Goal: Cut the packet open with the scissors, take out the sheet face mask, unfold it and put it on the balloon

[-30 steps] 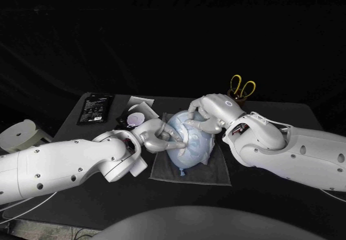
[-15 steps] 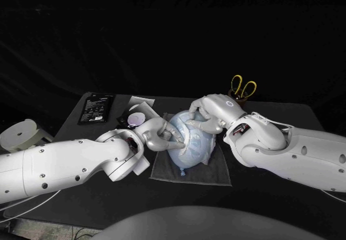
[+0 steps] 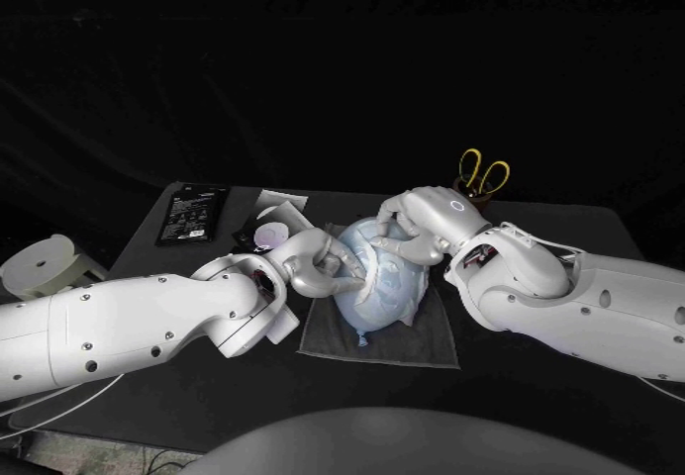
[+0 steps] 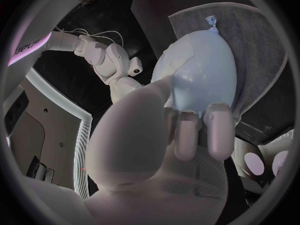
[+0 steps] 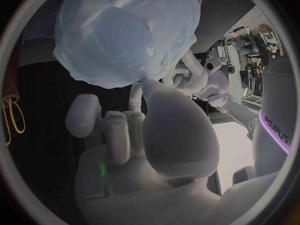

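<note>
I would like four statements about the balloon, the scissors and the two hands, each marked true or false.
1. The balloon lies on a grey cloth. True.
2. The right hand holds the scissors. False: they stand behind it, untouched; the hand rests on the balloon.
3. A sheet mask covers the balloon. True.
4. The left hand hangs clear of the balloon. False: its fingers touch the balloon.

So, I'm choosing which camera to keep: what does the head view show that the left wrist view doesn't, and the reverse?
Head view, not the left wrist view: the yellow-handled scissors and the black packet. Left wrist view, not the head view: the knot of the balloon, seen plainly. Both: the balloon, the grey cloth under it, and the left hand touching the balloon.
</note>
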You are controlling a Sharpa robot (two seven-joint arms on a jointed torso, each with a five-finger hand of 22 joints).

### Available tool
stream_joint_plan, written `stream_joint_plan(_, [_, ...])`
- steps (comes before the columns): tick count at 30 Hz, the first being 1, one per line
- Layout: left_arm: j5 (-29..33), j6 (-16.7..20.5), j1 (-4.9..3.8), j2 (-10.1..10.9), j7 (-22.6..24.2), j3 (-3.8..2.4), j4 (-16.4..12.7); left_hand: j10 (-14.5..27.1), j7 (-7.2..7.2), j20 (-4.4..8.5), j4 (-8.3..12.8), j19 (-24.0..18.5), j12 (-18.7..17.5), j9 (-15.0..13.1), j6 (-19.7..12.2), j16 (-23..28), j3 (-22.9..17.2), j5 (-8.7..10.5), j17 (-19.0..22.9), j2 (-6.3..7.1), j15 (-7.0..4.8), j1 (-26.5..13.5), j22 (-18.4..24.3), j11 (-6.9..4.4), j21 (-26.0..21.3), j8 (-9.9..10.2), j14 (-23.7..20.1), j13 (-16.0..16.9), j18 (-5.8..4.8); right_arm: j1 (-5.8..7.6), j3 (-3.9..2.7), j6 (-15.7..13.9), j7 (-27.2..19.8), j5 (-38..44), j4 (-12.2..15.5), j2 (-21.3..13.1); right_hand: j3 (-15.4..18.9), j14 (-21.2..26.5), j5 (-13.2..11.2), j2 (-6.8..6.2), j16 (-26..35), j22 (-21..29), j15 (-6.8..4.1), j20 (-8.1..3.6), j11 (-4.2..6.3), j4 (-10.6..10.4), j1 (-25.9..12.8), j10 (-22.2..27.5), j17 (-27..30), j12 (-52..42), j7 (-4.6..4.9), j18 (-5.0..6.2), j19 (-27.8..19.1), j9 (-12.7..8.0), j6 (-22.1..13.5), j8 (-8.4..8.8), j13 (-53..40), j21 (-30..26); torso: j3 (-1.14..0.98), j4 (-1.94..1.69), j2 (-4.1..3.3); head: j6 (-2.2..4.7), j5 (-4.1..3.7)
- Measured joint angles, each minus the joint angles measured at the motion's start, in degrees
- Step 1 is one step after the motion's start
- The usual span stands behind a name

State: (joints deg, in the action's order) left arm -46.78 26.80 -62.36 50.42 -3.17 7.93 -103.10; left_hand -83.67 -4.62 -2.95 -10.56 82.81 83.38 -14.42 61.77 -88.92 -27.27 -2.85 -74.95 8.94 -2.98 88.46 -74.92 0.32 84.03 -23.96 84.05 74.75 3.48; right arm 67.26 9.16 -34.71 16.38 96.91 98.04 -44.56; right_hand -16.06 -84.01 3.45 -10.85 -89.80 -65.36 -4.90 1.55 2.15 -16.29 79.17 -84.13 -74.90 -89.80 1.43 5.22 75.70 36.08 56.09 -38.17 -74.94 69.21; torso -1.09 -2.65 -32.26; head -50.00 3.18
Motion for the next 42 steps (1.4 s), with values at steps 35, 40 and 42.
stream_joint_plan(35, [13.93, -15.99, -0.08, 12.93, -0.14, -1.58, -3.02, 5.37, -0.36, 0.49, 5.05, -2.78, -10.18, -12.42, -6.07, 0.69, -5.22, -10.45, 0.00, 4.04, -0.49, -21.04, 0.73, 0.00, -2.62, -2.78, -0.12, -6.30, 0.00, -0.37, 0.05, 0.03, -0.27, 0.01, -0.60, -0.27, 0.00, 0.00, 0.00, 0.01, 0.01, 0.12, 0.01, 0.00, -0.01, 0.00, -0.01, 0.01, 0.00, -0.01, 0.00, -0.02, 0.00, 0.15, 0.00, 0.03, 0.01, -0.35, -0.11, 0.00, 0.12, 0.00, -0.36])
stream_joint_plan(40, [18.60, -17.08, -0.02, 12.53, -1.36, 0.24, -3.60, 5.14, -1.53, -0.02, 2.80, -2.27, -10.19, -10.65, -8.05, 0.71, -2.97, -10.31, 0.00, 3.51, 0.45, -21.75, 0.19, 0.86, -2.66, -0.07, -0.02, -6.25, 0.00, -0.40, 0.07, 0.03, -0.29, 0.01, -0.85, -0.10, 0.00, 0.00, 0.00, 0.01, 0.04, 0.15, 0.01, -0.07, -0.01, 0.00, -0.01, 0.01, 0.00, -0.01, 0.00, -0.02, -0.07, 0.24, 0.00, -0.20, 0.00, -0.36, -0.12, 0.00, 0.14, 0.00, -0.27])
stream_joint_plan(42, [20.98, -17.09, 0.06, 11.88, -1.84, 0.70, -3.79, 5.31, -2.19, -0.15, 2.15, -2.14, -10.21, -9.84, -8.89, 0.72, -2.20, -10.31, 0.00, 3.05, 0.84, -21.29, -0.05, 1.47, -2.66, 1.09, -0.03, -6.13, 0.00, -0.42, 0.08, 0.04, -0.30, 0.01, -0.89, -0.05, 0.00, 0.00, 0.00, 0.01, 0.05, 0.17, 0.01, -0.21, -0.01, 0.00, -0.01, 0.01, -0.01, 0.00, 0.00, -0.03, -0.21, 0.25, 0.00, -0.20, 0.00, -0.37, -0.10, 0.01, 0.13, 0.00, -0.27])
